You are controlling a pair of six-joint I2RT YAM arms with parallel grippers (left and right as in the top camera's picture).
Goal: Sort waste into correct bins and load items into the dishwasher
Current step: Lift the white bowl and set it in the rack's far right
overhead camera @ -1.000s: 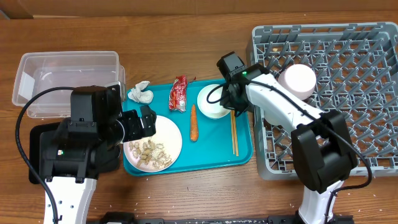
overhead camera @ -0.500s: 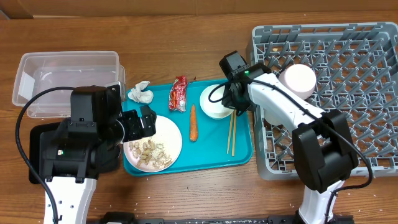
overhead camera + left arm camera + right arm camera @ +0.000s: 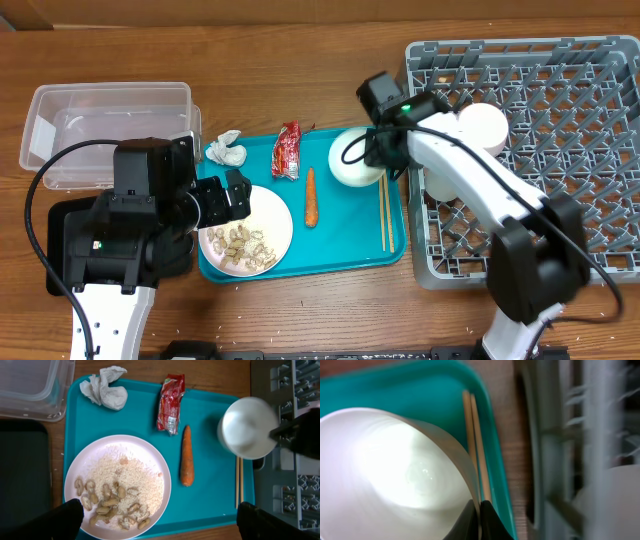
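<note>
Plastic, paper, wood
Glossy white bowl, smooth teal plastic tray, matt wooden chopsticks, crumpled paper napkin, shiny red wrapper.

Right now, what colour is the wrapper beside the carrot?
The wrapper is red, clearest in the left wrist view.

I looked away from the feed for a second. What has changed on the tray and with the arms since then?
The right pincer, shut on the bowl's rim, has tilted the bowl up from the teal tray and drawn it slightly toward the dish rack. The chopsticks shifted a little to the right. The left arm, plate, carrot stick, wrapper and napkin stayed put.
</note>
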